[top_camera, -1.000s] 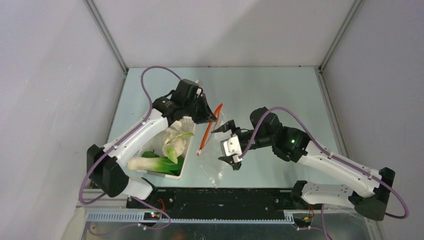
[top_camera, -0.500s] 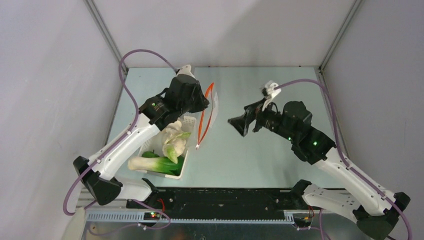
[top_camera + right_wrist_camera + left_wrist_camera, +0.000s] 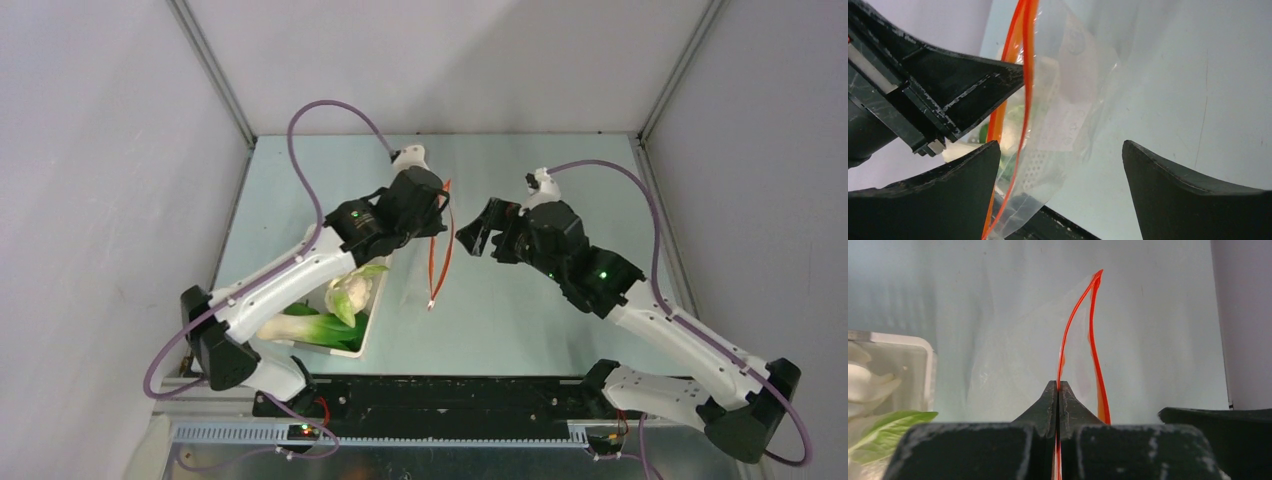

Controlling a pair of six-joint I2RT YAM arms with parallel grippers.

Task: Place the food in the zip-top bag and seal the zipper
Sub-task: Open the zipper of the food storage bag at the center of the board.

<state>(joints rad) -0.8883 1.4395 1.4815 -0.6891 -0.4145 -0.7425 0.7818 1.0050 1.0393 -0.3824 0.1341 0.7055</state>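
In the top view the left arm point(image 3: 300, 265) covers the far end of the basket point(image 3: 366, 322), and the film of the zip-top bag point(image 3: 436, 270) is too faint to trace. The zipper point(image 3: 1067, 335) leaves the left wrist view at the bottom edge, between the pressed tips of the left claw point(image 3: 1058, 385).

You get soft, even, bright light; the counter point(image 3: 520, 320) carries faint shadows; in your right wrist view the zip-top bag point(image 3: 1068, 110) shows mild sheen; the right hand point(image 3: 1061, 146) reads nearly black.
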